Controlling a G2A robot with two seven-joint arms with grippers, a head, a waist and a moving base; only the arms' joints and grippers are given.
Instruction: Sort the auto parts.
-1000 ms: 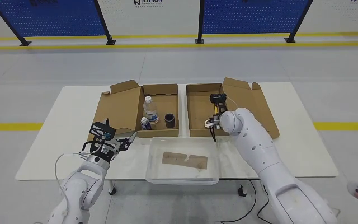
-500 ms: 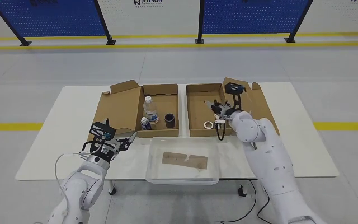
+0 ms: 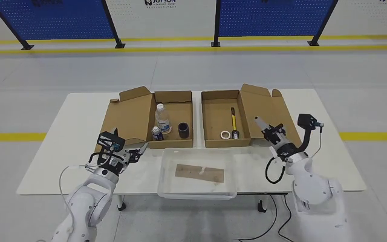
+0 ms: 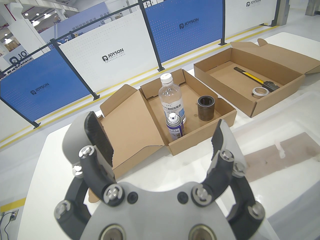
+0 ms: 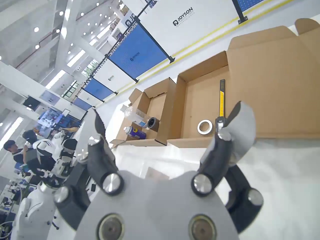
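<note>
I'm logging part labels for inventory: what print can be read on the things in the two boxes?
Clear plastic bottle: label print too small to read.
Small blue spray can: label print too small to read.
Yellow-and-black caliper: scale marks too small to read.
White tape ring, dark metal cylinder: no print seen.

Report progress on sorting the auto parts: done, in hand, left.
Done: the bottle, spray can and black cylinder stand in the left box; the caliper and ring lie in the right box. In hand: nothing; the left tool and right tool are both open. Left: only a brown sheet lies in the clear tub, so sorting looks about finished.
</note>
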